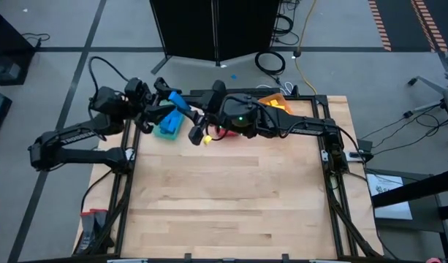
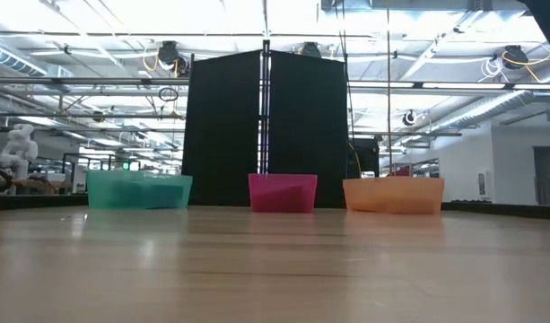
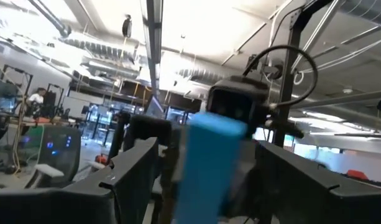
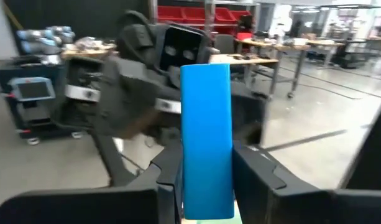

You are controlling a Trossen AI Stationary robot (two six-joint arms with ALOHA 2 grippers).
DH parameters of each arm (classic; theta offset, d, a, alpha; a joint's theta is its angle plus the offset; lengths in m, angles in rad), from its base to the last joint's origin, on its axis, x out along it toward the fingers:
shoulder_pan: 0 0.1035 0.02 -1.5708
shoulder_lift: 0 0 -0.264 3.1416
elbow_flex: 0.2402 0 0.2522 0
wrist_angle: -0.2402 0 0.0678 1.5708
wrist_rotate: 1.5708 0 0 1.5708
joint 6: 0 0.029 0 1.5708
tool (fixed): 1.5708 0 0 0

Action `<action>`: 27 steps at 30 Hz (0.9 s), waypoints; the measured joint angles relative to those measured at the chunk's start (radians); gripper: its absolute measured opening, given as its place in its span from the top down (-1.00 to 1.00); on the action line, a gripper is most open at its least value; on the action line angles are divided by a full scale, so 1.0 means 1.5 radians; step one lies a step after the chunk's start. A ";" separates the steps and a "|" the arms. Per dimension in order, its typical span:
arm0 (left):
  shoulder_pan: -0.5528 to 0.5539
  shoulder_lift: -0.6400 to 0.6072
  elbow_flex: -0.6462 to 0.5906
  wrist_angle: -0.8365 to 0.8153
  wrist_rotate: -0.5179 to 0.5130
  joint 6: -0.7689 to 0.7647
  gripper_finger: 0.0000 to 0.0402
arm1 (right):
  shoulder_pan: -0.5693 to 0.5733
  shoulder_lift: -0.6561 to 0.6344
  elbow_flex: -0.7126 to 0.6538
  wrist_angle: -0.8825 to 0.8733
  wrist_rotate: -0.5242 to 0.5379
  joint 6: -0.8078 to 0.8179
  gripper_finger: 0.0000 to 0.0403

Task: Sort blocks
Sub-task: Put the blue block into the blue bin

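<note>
A long blue block [image 4: 206,124] is held high above the table's far left, over the teal bin [image 1: 167,127]. My right gripper [image 4: 207,180] is shut on it, reaching in from the table's right [image 1: 188,115]. My left gripper [image 3: 209,180] faces it from the left [image 1: 165,104] and is open. Its fingers stand on either side of the block's free end [image 3: 212,155], with a gap on each side. In the low view part of an arm shows in the top right corner, and blocks show dimly through the bins' walls. My right gripper pinches the blue block's near end [image 4: 206,193] between its two fingers [image 4: 167,171]. The fingers are about level and point toward the table's left. The block lies along them and sticks out well past their tips, lifted clear of the table and bins.
Three bins stand in a row along the table's far edge: teal [image 2: 138,190], red [image 2: 283,193] and orange [image 2: 393,195]. A small yellow thing [image 1: 196,136] shows between the teal and red bins. Bare wooden tabletop [image 1: 231,197] fills the near part.
</note>
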State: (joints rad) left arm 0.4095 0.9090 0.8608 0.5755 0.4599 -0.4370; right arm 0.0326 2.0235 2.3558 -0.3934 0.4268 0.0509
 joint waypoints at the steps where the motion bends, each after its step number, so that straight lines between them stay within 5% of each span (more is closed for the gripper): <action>1: 0.000 0.004 0.000 0.000 0.000 0.000 -0.35 | 0.000 0.000 0.000 0.003 -0.012 0.000 0.58; 18: 0.000 0.018 0.000 0.042 0.006 0.051 -0.34 | -0.005 0.000 0.000 0.001 -0.053 -0.002 0.58; 27: 0.000 0.020 0.000 0.046 0.025 0.058 0.01 | -0.006 0.000 0.000 0.012 -0.061 -0.002 0.58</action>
State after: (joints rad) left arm 0.4099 0.9386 0.8612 0.6446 0.4980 -0.3496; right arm 0.0231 2.0235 2.3562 -0.3748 0.3346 0.0486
